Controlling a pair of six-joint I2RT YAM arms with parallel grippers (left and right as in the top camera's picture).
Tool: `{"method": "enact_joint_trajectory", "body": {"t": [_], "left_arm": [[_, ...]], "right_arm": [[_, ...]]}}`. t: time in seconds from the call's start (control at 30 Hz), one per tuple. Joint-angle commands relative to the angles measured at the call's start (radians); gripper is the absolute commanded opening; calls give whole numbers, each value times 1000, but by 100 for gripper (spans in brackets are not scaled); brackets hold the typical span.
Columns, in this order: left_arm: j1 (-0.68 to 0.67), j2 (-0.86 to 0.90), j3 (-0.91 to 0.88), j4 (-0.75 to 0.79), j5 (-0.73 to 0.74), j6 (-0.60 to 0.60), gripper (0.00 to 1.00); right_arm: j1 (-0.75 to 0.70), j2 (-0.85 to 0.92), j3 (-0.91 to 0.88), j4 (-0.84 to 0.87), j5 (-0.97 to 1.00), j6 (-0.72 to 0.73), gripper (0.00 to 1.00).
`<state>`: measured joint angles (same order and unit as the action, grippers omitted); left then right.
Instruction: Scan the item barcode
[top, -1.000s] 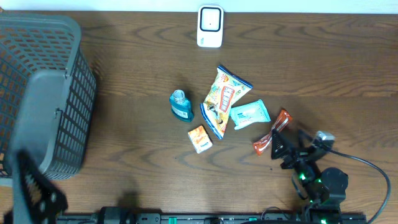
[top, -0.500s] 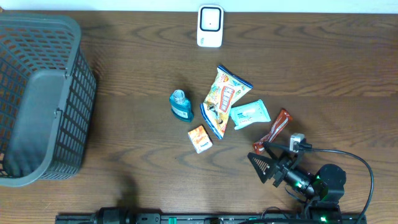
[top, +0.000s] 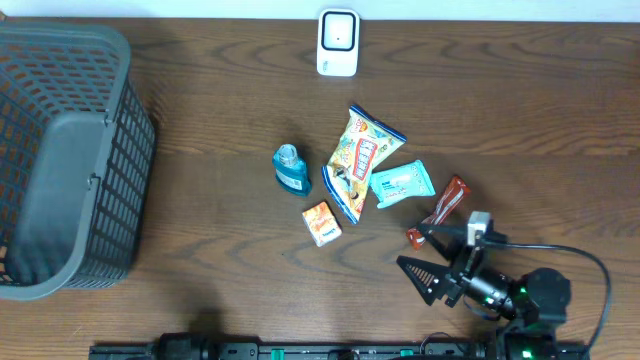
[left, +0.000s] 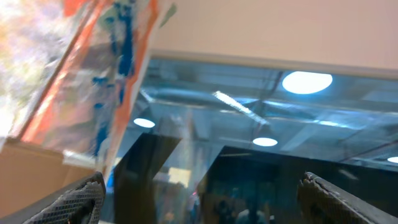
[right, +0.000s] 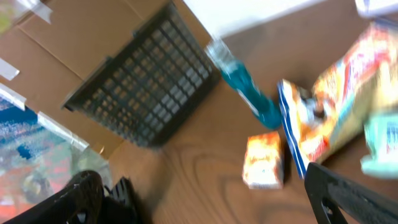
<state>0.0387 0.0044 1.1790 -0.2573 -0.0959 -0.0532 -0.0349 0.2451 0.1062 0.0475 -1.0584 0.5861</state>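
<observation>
Right gripper (top: 424, 256) is spread wide with nothing in it. The red bar (top: 443, 208) shows right by its far finger from overhead; can't tell if they touch. Scanner (top: 338, 42) is well apart. Left gripper (left: 200, 186) is wide too, empty.

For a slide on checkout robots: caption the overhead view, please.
Right pincer open above a red snack bar; snack bag, wipes pack, blue bottle, orange box, scanner and grey basket on the table.
</observation>
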Motion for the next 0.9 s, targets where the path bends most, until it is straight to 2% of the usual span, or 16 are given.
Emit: {"method": "enact_joint_trajectory", "body": {"t": [0.0, 0.17, 0.3, 0.47, 0.6, 0.7, 0.87], "left_arm": [[2, 0, -35, 6, -131, -9, 98], [2, 0, -109, 63, -152, -18, 98], [2, 0, -184, 109, -152, -20, 98], [2, -1, -311, 216, -150, -20, 98], [2, -1, -394, 225, -63, -19, 98], [2, 0, -442, 193, 45, -19, 98], [2, 0, -477, 83, 224, -19, 98]], "right_arm": [[4, 49, 151, -34, 68, -73, 99], [27, 249, 364, -277, 257, -320, 99], [139, 473, 538, -378, 422, -439, 99], [395, 766, 774, -454, 791, -473, 99], [574, 1021, 981, -538, 1008, -491, 99], [646, 1191, 1155, -599, 1057, -490, 99], [686, 1326, 1310, -638, 1035, -490, 99]]}}
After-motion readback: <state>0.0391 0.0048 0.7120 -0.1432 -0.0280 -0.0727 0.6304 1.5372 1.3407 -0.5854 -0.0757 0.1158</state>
